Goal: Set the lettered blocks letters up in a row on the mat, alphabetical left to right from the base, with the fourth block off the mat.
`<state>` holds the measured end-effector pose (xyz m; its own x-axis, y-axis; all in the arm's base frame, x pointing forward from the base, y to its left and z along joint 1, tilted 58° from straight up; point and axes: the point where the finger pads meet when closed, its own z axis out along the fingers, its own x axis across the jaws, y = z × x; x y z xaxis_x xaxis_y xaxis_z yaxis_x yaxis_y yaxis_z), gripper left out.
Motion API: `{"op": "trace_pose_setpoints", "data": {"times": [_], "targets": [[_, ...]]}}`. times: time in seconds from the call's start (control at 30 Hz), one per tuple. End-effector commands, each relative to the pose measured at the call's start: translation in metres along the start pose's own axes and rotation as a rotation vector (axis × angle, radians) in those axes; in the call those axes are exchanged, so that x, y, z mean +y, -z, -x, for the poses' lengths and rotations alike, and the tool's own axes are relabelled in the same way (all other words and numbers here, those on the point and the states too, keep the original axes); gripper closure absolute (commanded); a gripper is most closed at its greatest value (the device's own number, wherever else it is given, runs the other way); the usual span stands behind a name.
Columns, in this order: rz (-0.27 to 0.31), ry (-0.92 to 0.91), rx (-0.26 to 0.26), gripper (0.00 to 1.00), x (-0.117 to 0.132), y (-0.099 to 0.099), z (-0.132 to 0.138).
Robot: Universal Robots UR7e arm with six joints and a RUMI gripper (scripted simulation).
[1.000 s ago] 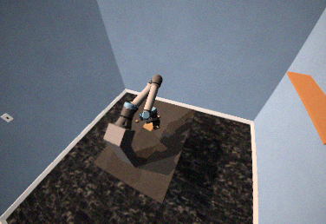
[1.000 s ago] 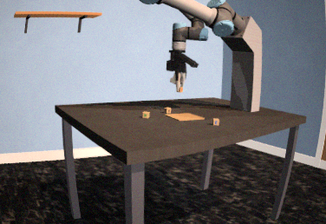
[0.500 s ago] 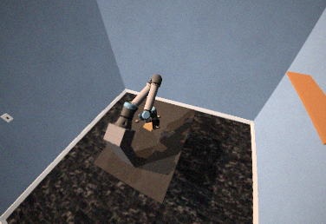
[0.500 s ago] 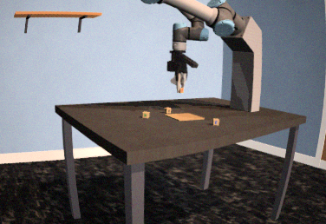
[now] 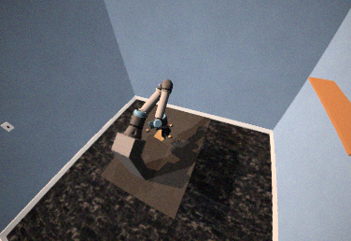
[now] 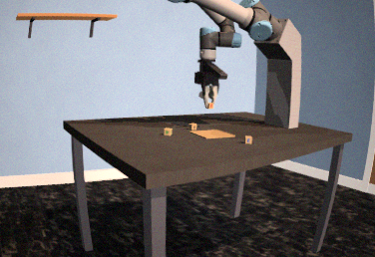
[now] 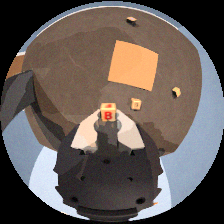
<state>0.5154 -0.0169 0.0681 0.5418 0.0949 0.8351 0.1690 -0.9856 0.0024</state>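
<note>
My gripper (image 6: 210,106) (image 7: 108,110) is shut on a small wooden block (image 6: 211,106) (image 7: 108,112), high above the table. A red B shows upright in the wrist view, with part of another red mark on an adjoining face. The orange mat (image 5: 159,135) (image 6: 212,133) (image 7: 133,65) lies flat. Three blocks stand off it: one (image 5: 170,136) (image 6: 193,127) (image 7: 136,104) close to its edge, one with a green mark (image 5: 171,125) (image 6: 168,131) (image 7: 176,92) farther out, and one with a blue mark (image 5: 147,130) (image 6: 248,139) (image 7: 131,20) across the mat. Their letters are too small to read.
The brown table (image 5: 161,199) (image 6: 130,145) (image 7: 65,60) carries the robot's tall pedestal (image 5: 127,145) (image 6: 283,86) at one side. An orange shelf (image 5: 333,108) (image 6: 67,17) is on the wall, away from the arm.
</note>
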Motion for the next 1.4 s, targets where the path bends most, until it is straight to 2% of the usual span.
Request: {"op": "trace_pose_setpoints", "data": {"times": [0.0, 0.6, 1.37], "targets": [[0.009, -0.086, -0.008, 0.95, -0.009, -0.002, -0.004], [0.017, -0.563, -0.021, 0.95, -0.058, -0.007, -0.026], [0.016, -1.173, 0.008, 0.95, -0.116, 0.001, -0.056]]}}
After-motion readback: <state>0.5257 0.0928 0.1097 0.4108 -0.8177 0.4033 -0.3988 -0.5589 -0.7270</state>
